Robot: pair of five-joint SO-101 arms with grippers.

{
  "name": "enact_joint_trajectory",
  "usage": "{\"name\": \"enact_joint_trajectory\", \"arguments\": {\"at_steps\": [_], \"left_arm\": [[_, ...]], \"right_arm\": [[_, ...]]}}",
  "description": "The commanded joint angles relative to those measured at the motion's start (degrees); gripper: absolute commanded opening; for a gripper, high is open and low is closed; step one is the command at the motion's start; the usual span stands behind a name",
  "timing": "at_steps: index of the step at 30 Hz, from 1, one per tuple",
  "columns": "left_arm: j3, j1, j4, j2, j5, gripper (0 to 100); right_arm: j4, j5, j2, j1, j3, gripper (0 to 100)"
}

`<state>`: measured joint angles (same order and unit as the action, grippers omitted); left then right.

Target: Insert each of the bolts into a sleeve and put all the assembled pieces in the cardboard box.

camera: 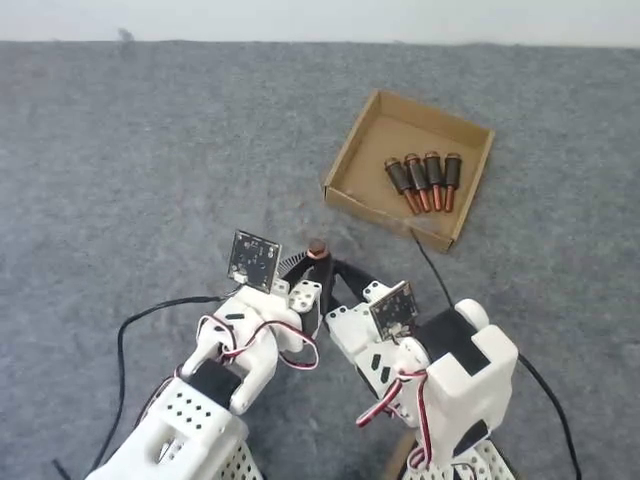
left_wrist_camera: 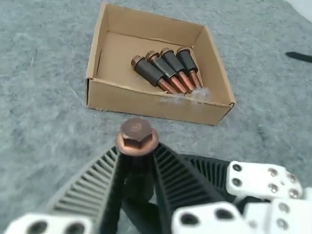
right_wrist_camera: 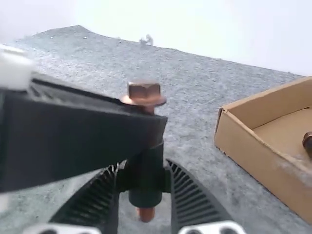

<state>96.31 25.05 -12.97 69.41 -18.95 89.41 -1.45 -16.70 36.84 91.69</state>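
Nearest you, both arms meet low over the grey felt-covered desk [camera: 150, 150], a little short of the box. Your left jaws are pressed onto the shank just above a black cylindrical sleeve [right_wrist_camera: 145, 183], right under the flanged head of the copper-coloured hex-head bolt [left_wrist_camera: 136, 136] that runs through it. Your right jaws pinch the same sleeve lower down, one jaw on each side, and the bolt's copper end pokes out below the sleeve. The bolt stands upright, head up, between the two arms. You cannot tell whether its end touches the desk. Farther out, the shallow open brown cardboard box [camera: 385, 212] sits on the desk, near the jaws but apart from them. Inside lie four assembled bolt-and-sleeve pieces [camera: 425, 180], side by side and touching, heads toward the far wall, copper ends toward the near wall.
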Motion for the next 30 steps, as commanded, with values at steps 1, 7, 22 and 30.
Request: {"name": "enact_joint_trajectory", "arguments": {"at_steps": [1,7,22,30], "left_arm": [[0.1,-1.5,-3.0,0.5,0.4,18],[0.1,-5.1,-3.3,0.5,-2.3,26],[-11.5,-5.5,-17.1,0.6,-6.1,26],[-15.3,-8.6,-19.0,1.0,-6.9,18]], "right_arm": [[2.1,-0.5,0.9,-2.6,-0.7,0.6],[2.1,-0.5,0.9,-2.7,-0.7,0.6],[1.5,-0.4,0.6,-3.6,-2.0,0.6],[1.5,-0.4,0.5,-4.2,-2.6,0.6]]}}
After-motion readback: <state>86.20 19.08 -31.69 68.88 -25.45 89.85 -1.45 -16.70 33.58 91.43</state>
